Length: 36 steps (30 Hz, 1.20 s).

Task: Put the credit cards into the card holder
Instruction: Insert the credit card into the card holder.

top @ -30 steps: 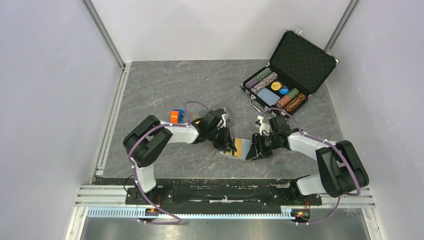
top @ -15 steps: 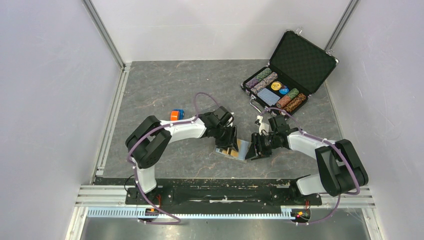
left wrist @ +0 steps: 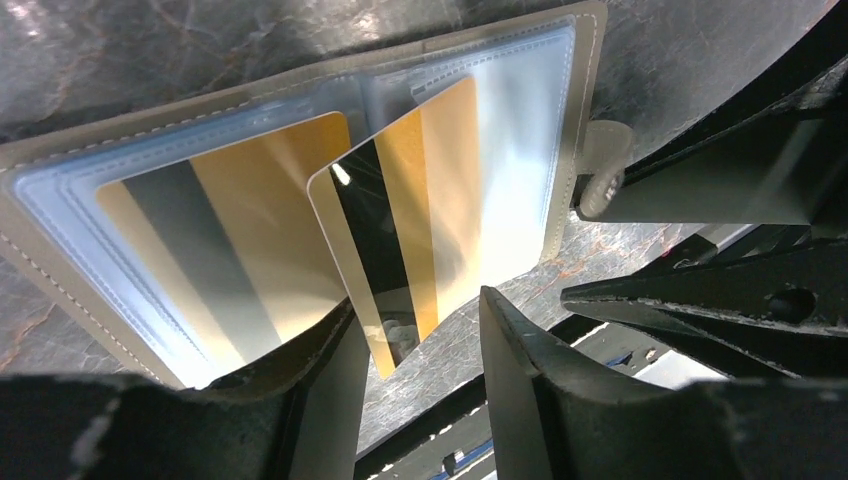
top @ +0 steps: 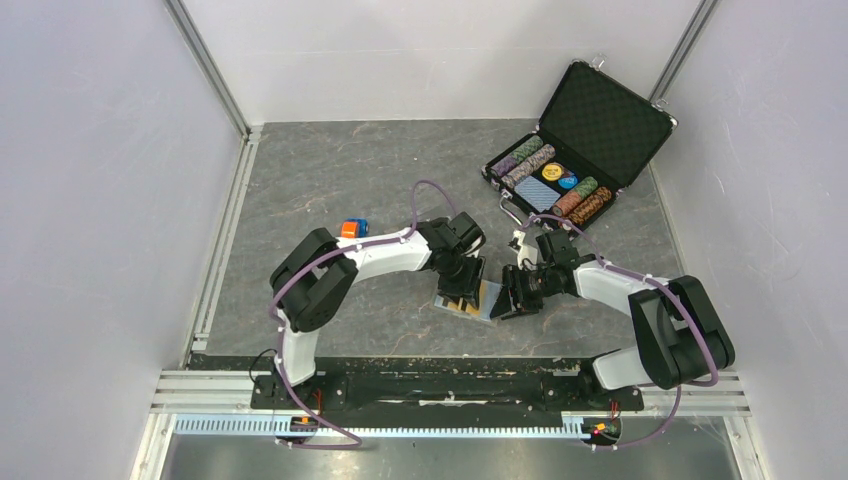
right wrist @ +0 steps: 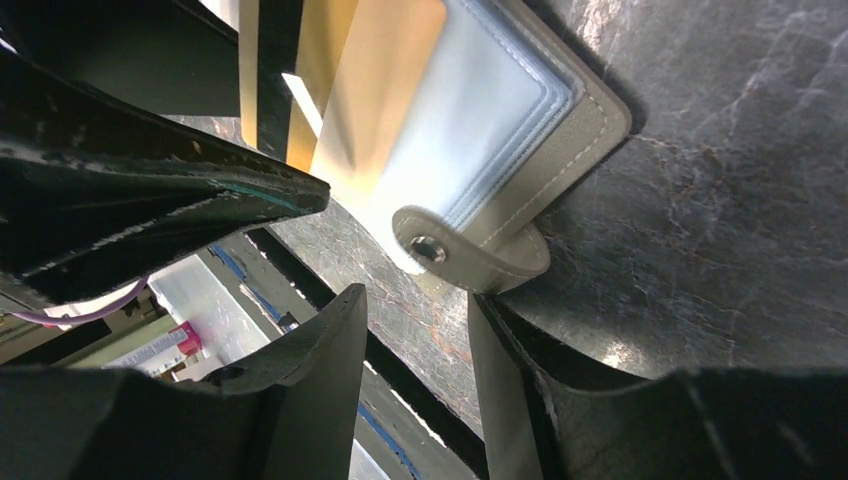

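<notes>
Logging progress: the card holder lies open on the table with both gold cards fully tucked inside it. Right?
No. The card holder lies open, but only one gold card is fully tucked in; the second card sticks out past its edge, as the left wrist view shows.

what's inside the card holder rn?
The card holder shows two gold cards in clear sleeves: a grey-striped card fully in, a black-striped card only partly in, corner sticking out. Sleeves beneath are covered; more cards cannot be told.
</notes>
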Each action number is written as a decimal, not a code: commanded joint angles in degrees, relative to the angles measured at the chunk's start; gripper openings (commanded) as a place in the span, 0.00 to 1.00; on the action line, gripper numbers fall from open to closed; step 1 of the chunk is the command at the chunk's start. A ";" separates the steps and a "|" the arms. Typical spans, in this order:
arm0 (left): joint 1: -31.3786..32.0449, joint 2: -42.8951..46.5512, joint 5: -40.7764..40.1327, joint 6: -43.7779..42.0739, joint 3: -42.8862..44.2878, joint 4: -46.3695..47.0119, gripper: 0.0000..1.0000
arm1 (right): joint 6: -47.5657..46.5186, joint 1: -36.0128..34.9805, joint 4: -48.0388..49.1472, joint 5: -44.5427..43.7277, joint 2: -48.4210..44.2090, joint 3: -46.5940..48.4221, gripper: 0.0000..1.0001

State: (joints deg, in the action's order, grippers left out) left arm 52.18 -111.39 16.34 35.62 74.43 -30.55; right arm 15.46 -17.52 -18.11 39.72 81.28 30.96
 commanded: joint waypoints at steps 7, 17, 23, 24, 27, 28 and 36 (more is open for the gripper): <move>1.69 -1.56 3.10 -2.93 2.62 0.53 0.50 | -1.93 -0.24 0.13 -4.04 0.94 0.64 0.45; 3.13 -1.80 -5.72 -8.22 7.05 -8.74 0.68 | -2.08 -0.22 0.10 -4.03 1.11 0.83 0.45; 3.45 -2.37 -8.82 -9.16 8.35 -10.67 0.70 | -2.08 -0.18 0.12 -4.04 1.03 0.64 0.45; 3.45 -2.63 -8.73 -9.17 8.64 -10.59 0.70 | -2.12 -0.19 0.03 -3.97 1.06 0.60 0.45; 3.45 -3.24 -8.53 -9.49 9.40 -9.93 0.69 | -2.16 -0.24 0.02 -4.10 0.92 0.50 0.45; 3.45 -3.43 -8.12 -9.64 9.55 -9.47 0.68 | -2.23 -0.21 0.03 -4.12 0.88 0.50 0.45; 3.45 -5.24 -0.77 -9.05 9.45 -4.09 0.59 | -2.33 -0.23 0.16 -4.13 0.82 0.59 0.45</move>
State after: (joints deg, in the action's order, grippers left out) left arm 55.37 -115.42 11.46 28.38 82.78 -38.76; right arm 15.40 -17.52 -18.09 39.70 81.34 30.96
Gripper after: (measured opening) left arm 0.609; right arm 0.444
